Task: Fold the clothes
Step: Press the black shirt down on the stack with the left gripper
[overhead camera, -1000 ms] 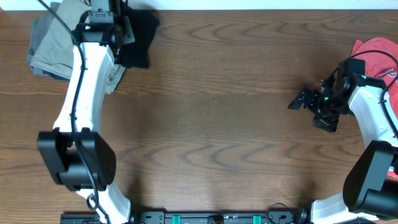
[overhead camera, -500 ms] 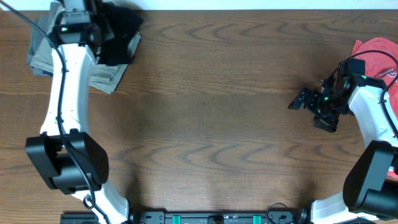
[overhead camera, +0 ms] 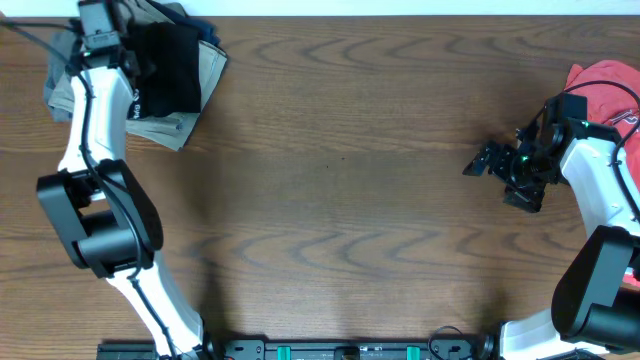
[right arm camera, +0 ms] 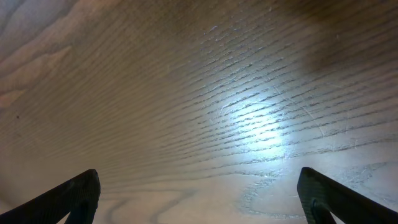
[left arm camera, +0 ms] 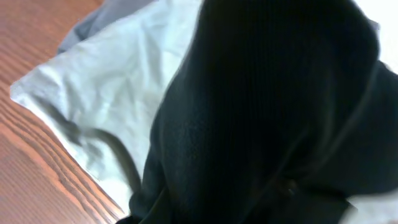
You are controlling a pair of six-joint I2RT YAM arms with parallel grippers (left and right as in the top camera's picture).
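Black soft-fabric garment (overhead camera: 168, 65) clenched in left gripper (overhead camera: 128, 45), draped over khaki folded trousers (overhead camera: 165, 125) at far-left corner of wooden table (overhead camera: 340, 180). Right gripper (overhead camera: 488, 160) spread wide, nothing held. Left claw's fingers masked by cloth in wrist view; garment outline shown only overhead.

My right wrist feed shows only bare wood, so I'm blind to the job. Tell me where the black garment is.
Observer: The black garment is at the table's far left corner, draped over the folded khaki trousers.
Operator: Report the left gripper.
Observer: The left gripper is shut on that garment; black fabric fills its wrist view.
Operator: Now say what else is on the table.
Observer: A red garment lies at the right edge.
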